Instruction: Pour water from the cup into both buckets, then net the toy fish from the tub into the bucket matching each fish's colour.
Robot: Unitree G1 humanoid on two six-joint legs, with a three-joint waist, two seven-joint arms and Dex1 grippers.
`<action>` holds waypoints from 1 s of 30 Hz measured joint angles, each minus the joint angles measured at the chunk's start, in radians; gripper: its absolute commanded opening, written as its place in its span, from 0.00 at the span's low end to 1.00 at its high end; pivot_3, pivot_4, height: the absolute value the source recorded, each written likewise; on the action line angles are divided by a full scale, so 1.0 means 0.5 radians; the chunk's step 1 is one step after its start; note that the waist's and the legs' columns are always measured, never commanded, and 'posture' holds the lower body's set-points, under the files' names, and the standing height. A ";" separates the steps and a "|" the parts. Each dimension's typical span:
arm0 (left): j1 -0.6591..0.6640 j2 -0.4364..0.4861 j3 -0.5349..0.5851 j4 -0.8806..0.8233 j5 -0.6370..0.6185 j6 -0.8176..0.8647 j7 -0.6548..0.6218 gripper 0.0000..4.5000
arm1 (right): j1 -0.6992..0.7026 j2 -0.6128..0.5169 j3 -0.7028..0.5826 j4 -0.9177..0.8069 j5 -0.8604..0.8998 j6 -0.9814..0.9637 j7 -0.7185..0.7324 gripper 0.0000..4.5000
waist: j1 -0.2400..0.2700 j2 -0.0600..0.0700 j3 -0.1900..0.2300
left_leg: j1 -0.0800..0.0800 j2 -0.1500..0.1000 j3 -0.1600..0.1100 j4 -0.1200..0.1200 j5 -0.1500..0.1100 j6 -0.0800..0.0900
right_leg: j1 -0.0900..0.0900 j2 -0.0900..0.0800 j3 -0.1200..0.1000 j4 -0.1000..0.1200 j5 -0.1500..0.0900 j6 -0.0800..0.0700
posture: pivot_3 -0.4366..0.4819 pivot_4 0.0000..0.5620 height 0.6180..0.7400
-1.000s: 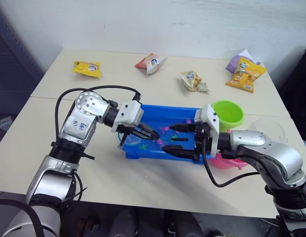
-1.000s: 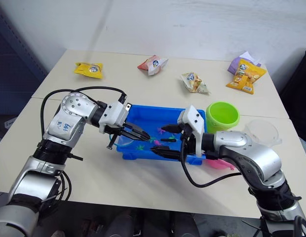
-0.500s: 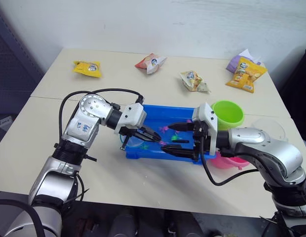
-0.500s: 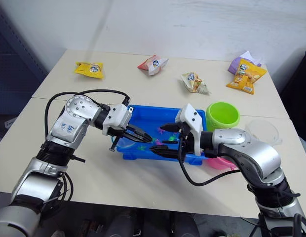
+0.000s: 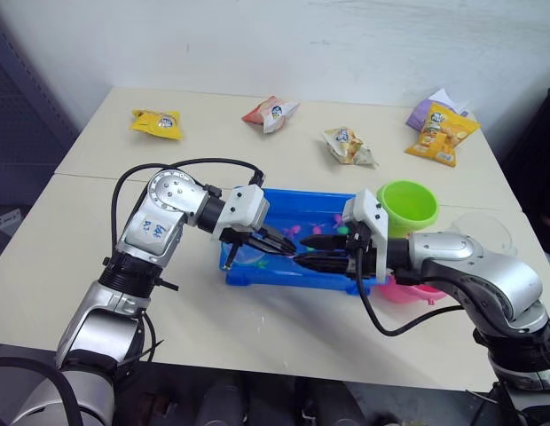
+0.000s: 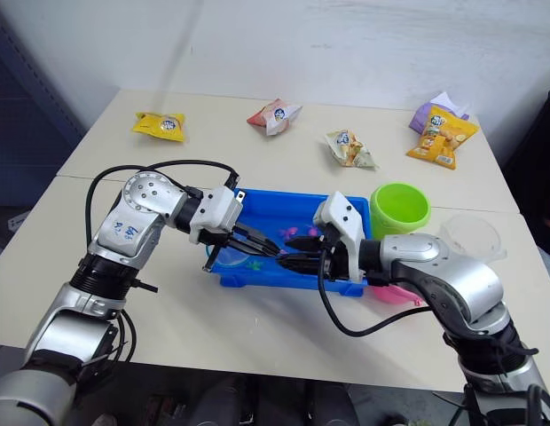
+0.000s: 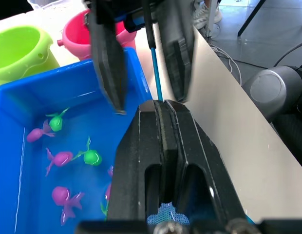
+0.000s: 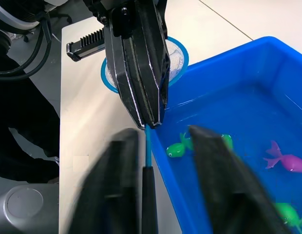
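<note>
My left gripper [image 7: 160, 103] is shut on the net's thin handle [image 7: 155, 78] over the blue tub [image 5: 302, 193]. The net's blue hoop [image 8: 176, 53] sits behind that gripper, by the tub's left end. My right gripper [image 5: 302, 252] faces it tip to tip, its fingers [image 8: 122, 161] blurred and standing either side of the handle without touching it. Pink fish [image 7: 58, 158] and green fish [image 7: 91, 157] lie in the tub's water. The green bucket [image 5: 410, 204] and pink bucket [image 5: 408, 289] stand right of the tub, with the clear cup [image 5: 488, 232] beyond them.
Snack packets lie along the table's far side: a yellow one [image 5: 158, 122], a red and white one [image 5: 271, 113], a pale one [image 5: 349, 146], and orange [image 5: 442, 135] and purple ones at the right. The table's front edge runs well below the tub.
My right gripper's wide-open jaws have narrowed around the net's handle. My left gripper has shifted slightly right with the net, closing the gap between the two grippers.
</note>
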 measured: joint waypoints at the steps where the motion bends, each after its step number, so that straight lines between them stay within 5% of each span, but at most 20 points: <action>1: 0.001 0.006 0.005 -0.002 0.000 0.001 0.008 0.00 | 0.019 0.003 0.001 -0.017 -0.001 -0.004 0.010 0.02 | -0.001 0.000 0.000 | 0.000 0.000 0.000 0.000 0.000 0.000 | 0.000 0.000 0.000 0.000 0.000 0.000 | 0.48 0.27 0.98; 8: 0.074 0.005 0.041 -0.045 -0.043 0.019 0.013 0.00 | 0.043 0.003 0.001 -0.030 -0.003 -0.031 0.038 0.02 | -0.002 0.000 0.000 | 0.000 0.000 0.000 0.000 0.000 0.000 | 0.000 0.000 0.000 0.000 0.000 0.000 | 0.48 0.27 0.98; 11: 0.130 0.015 0.108 -0.104 -0.123 0.146 0.036 0.21 | 0.045 0.003 -0.004 -0.055 -0.006 -0.065 0.056 0.00 | -0.003 0.000 0.000 | 0.000 0.000 -0.001 0.000 0.000 0.000 | 0.000 0.000 0.000 0.000 0.000 0.000 | 0.48 0.27 0.98; 15: 0.146 0.018 0.433 -0.201 -0.406 0.376 0.204 0.66 | 0.081 -0.013 -0.049 -0.066 -0.021 -0.169 0.108 0.00 | 0.000 0.000 0.000 | 0.000 0.000 -0.002 0.000 0.000 0.000 | 0.001 -0.001 0.000 -0.001 0.000 0.000 | 0.48 0.27 0.98; 16: 0.143 0.019 0.450 -0.201 -0.413 0.379 0.213 0.66 | 0.085 -0.014 -0.053 -0.068 -0.021 -0.171 0.112 0.00 | 0.000 0.000 0.000 | 0.000 0.000 -0.002 0.000 0.000 0.000 | 0.001 -0.001 -0.001 -0.001 0.000 0.000 | 0.48 0.27 0.98; 20: 0.068 0.098 0.748 -0.103 -0.513 0.401 0.387 0.98 | 0.178 -0.139 -0.152 -0.147 -0.021 -0.213 0.177 0.00 | -0.001 0.000 0.000 | 0.002 -0.001 -0.003 0.000 0.000 0.000 | 0.004 -0.001 -0.002 -0.002 0.000 0.001 | 0.48 0.27 0.98; 25: 0.185 0.408 0.946 0.235 -0.446 0.198 0.291 0.98 | 0.367 -0.396 -0.386 -0.212 -0.055 -0.250 0.247 0.00 | -0.007 0.001 0.001 | 0.005 -0.001 -0.002 -0.002 0.000 -0.001 | 0.006 0.000 -0.002 -0.004 0.000 0.000 | 0.48 0.27 0.98; 30: 0.453 0.456 0.999 0.402 -0.407 0.062 0.248 0.98 | 0.596 -0.579 -0.699 -0.204 -0.078 -0.248 0.296 0.00 | 0.011 0.001 0.001 | 0.003 -0.001 -0.006 -0.001 -0.002 0.002 | 0.008 -0.004 -0.004 -0.008 0.000 0.001 | 0.48 0.27 0.98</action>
